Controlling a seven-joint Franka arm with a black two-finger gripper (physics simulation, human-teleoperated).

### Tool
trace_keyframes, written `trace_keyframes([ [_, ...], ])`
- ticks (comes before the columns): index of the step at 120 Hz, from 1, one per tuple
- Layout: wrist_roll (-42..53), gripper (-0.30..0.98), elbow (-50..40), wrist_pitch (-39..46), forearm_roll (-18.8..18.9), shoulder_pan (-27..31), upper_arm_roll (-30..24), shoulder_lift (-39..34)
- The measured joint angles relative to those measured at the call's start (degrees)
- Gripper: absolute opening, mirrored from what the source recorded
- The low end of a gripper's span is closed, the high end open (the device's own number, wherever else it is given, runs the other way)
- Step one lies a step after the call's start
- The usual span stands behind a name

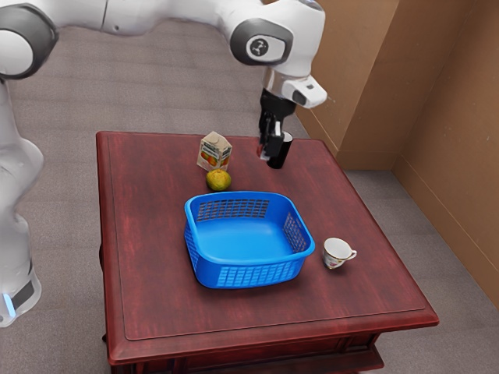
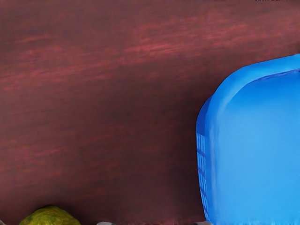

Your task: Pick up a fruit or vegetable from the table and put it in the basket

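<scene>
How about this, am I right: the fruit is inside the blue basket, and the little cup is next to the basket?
Not quite: the fruit is on the table, outside the blue basket, as the exterior view shows. The little cup is next to the basket, just as you said.

From where I'm standing, one cam's up beside the arm [image 1: 271,39], well back, angled down over the whole tabletop [image 1: 156,280]. The other rides the arm's end, way closer, pointing down. Both catch some basket [image 1: 245,243], some fruit [image 1: 219,181] and the wood between.
</scene>
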Motion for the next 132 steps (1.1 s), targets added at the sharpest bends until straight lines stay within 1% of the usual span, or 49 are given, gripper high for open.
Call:
trace_keyframes([
  [16, -0.41, 0.17, 1.64, -1.79, 0.06, -0.91, -1.23, -0.07],
  [37, -1.47, 0.17, 1.97, -2.88, 0.10, -1.35, -7.25, -0.45],
  [46, -1.99, 0.17, 1.80, -3.18, 0.10, -2.06, -8.86, -0.65],
  [59, -2.66, 0.17, 0.65, -3.36, 0.08, -1.81, -10.08, -0.96],
  [73, -3.28, 0.17, -1.94, -4.05, 0.05, -1.43, -11.38, -2.97],
  [98, -4.57, 0.17, -3.52, -5.74, -0.02, -1.51, -15.87, -3.38],
  [132, -6.30, 0.17, -7.95, -6.01, -0.41, -1.10, -16.68, -4.14],
])
